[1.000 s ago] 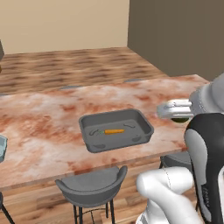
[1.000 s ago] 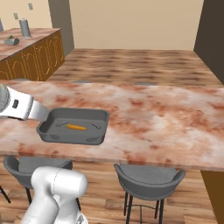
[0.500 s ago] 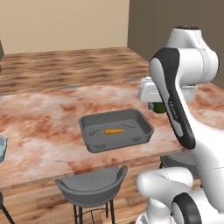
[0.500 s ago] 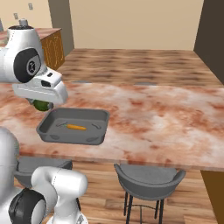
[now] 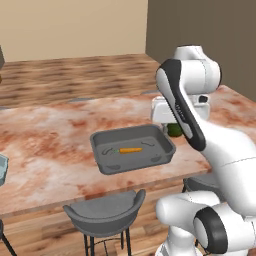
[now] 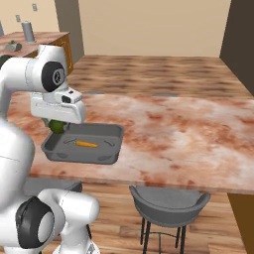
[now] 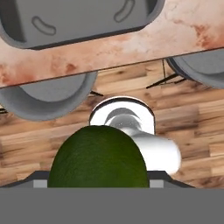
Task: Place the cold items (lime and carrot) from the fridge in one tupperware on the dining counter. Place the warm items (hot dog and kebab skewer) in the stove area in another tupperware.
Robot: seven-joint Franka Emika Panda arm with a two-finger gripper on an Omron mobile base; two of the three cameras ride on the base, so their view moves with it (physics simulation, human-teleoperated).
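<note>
1 lime (image 7: 97, 156) sits clamped in the gripper (image 5: 174, 128), filling the lower centre of the hand view; its bottom is hidden behind the grey gripper band, and the fingertips show on either side of it. In the left base view most of the green fruit shows under the white hand, right of centre; in the right base view it peeks out at the hand's lower left edge. The jaws stand fairly wide, closed around the fruit.

The carrot (image 5: 130, 149) lies in the middle of the grey tupperware (image 5: 103, 161), which rests on the marbled dining counter (image 5: 45, 145) close to its near edge. The held lime hangs just beside the container's right rim in the left base view, near its left corner in the right base view; whether it is over the rim or outside it cannot be told.

Below the counter edge stand 2 grey stools (image 6: 170, 202), partly cut off in the hand view. A pale container (image 5: 2, 168) is clipped by the left edge. Bare countertop stretches to the right of the tupperware in the right base view.
</note>
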